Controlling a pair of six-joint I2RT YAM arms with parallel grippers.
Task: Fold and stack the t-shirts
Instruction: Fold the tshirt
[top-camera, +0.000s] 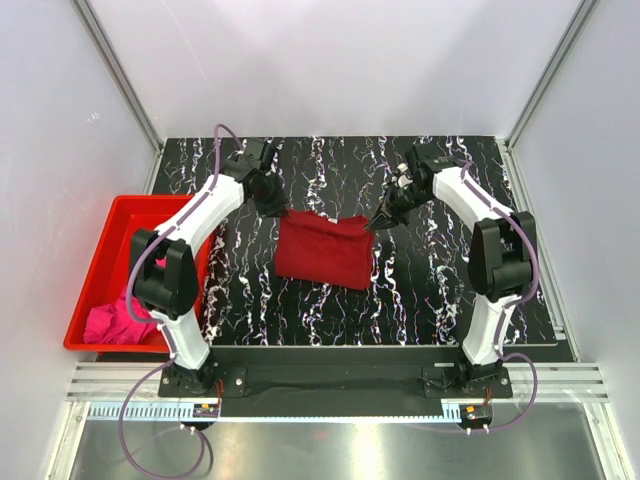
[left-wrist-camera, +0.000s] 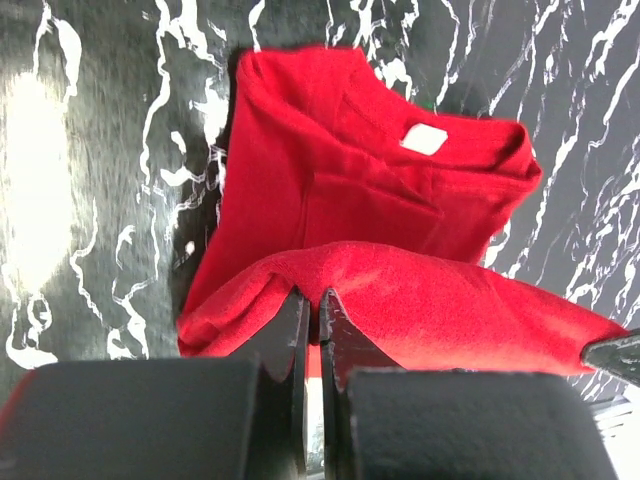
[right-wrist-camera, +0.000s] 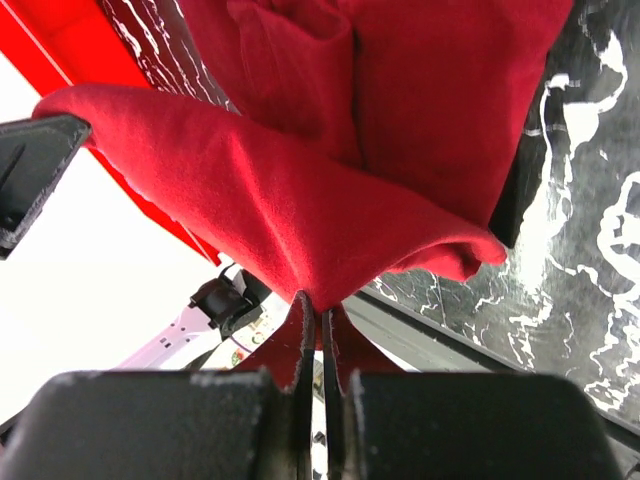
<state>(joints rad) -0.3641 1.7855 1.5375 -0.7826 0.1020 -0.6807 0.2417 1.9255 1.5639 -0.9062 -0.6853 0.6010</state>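
Your crimson t-shirt (top-camera: 322, 250) lies in the middle of the marbled table (top-camera: 420, 300), doubled into a rough rectangle, with its white neck label (left-wrist-camera: 424, 139) facing up. You have its near edge raised off the surface at both corners. The left gripper (left-wrist-camera: 313, 300) is pinched tight on the cloth at one end and the right gripper (right-wrist-camera: 322, 305) is pinched just as tight at the other, so the edge stands as a lifted ridge between them. Holding both corners level like this looks meant to let you carry that edge toward the far side in one even fold, without the cloth bunching or skewing. The magenta t-shirt (top-camera: 115, 322) sits crumpled in the red bin (top-camera: 105, 260) off to the left, well apart from the work. By my judgement, stacking has not yet begun.
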